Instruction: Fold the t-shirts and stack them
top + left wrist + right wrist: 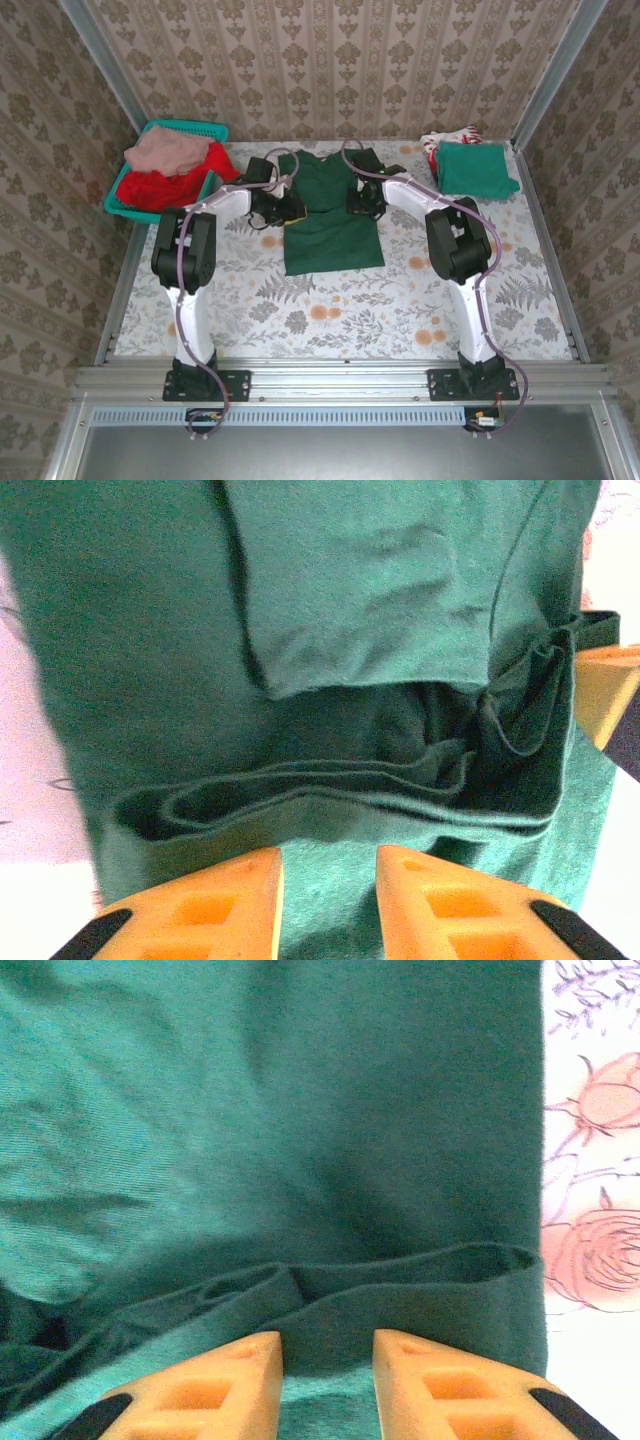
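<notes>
Where green t-shirt (331, 240) folds, left gripper (328, 853), right gripper (326, 1336) sit.

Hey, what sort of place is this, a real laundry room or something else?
Most likely a robot test cell dressed up as a home: wallpapered panels held in a metal frame, a floral-covered table, and a teal laundry basket.

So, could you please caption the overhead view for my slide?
Left gripper and right gripper at opposite sides of a dark green t-shirt on the flowered table.
</notes>
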Robot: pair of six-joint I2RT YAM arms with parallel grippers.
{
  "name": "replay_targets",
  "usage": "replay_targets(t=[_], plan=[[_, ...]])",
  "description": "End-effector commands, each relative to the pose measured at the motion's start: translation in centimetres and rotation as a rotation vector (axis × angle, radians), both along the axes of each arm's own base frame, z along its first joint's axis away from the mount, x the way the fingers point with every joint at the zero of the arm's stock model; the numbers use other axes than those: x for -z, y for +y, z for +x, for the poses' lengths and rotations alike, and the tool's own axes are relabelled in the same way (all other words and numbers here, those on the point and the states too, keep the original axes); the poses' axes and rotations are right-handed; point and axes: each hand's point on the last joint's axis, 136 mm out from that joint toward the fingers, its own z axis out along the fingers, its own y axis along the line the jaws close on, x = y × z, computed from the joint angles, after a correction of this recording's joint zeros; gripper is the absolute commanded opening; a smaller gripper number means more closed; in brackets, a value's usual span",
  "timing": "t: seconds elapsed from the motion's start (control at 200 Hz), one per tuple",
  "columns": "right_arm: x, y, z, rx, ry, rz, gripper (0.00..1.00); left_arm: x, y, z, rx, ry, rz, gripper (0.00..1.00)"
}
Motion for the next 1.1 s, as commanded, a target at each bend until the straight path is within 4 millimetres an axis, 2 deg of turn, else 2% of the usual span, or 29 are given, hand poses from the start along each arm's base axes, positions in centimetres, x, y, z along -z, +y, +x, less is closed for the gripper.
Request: replay_targets(t=[0.0, 0.075, 0.135, 0.24, 0.31, 0.38, 0.435, 0.55, 0.665, 0.745, 0.875, 0.965, 1.095], plan=[[-0.9, -2.1, -0.2, 0.02, 0.012, -0.072, 0.32, 0.0, 2.1, -0.1, -0.027, 0.014, 0.067, 0.31], [-2.3, -2.4, -0.7, 0.025, -0.013, -0.067, 0.32, -1.1, 2.8, -0.8, -0.044, -0.007, 0.104, 0.33], [-4.2, -1.7, -1.4, 0.014, -0.059, -0.037, 0.33, -2.6, 2.8, -1.4, -0.05, -0.045, 0.121, 0.33], [-6.6, 1.0, -2.3, -0.027, -0.143, 0.051, 0.35, -5.4, 0.5, -2.5, -0.02, -0.134, 0.1, 0.35], [-6.4, 2.8, -3.0, -0.05, -0.143, 0.095, 0.35, -5.8, -1.2, -2.7, -0.007, -0.157, 0.074, 0.35], [-4.6, 3.9, -3.4, -0.066, -0.112, 0.096, 0.35, -4.9, -2.9, -3.0, 0.016, -0.144, 0.057, 0.35], [-2.8, 4.0, -3.6, -0.058, -0.063, 0.09, 0.34, -3.3, -3.1, -2.8, 0.008, -0.113, 0.065, 0.35], [0.1, 2.9, -4.2, -0.028, 0.008, 0.044, 0.33, 0.3, -3.3, -3.0, -0.011, -0.052, 0.06, 0.34], [0.8, 1.6, -5.3, -0.013, 0.028, 0.011, 0.33, 2.3, -2.7, -3.4, -0.036, -0.023, 0.059, 0.35], [0.6, 0.8, -5.9, -0.006, 0.029, -0.001, 0.33, 2.6, -2.5, -3.6, -0.04, -0.01, 0.044, 0.35], [-1.3, 0.3, -6.7, 0.0, 0.002, 0.005, 0.34, 0.6, -2.7, -4.0, -0.03, -0.045, 0.014, 0.4], [-3.0, 0.4, -7.4, -0.005, -0.034, 0.024, 0.34, -1.7, -2.2, -4.2, -0.033, -0.086, 0.01, 0.49], [-4.8, 1.4, -8.5, -0.024, -0.085, 0.038, 0.35, -5.7, -1.1, -4.6, -0.06, -0.171, -0.01, 0.55]])
